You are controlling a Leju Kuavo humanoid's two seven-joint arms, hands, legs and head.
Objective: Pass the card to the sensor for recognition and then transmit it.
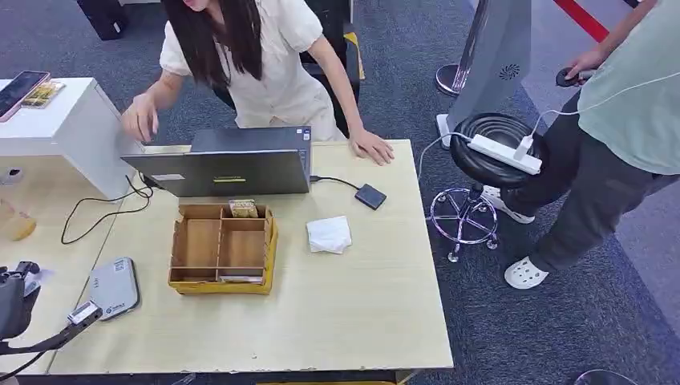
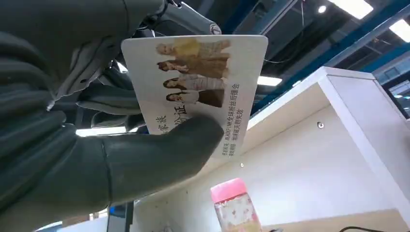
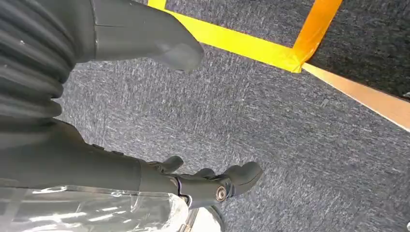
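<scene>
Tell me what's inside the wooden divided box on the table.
The wooden divided box holds a yellowish printed item standing in its far-right compartment. A whitish item lies at the near right, and the rest looks empty, though the near wall hides the floor along that edge.

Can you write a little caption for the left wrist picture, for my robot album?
The robot's left hand holds a printed card up beside a white shelf.
</scene>
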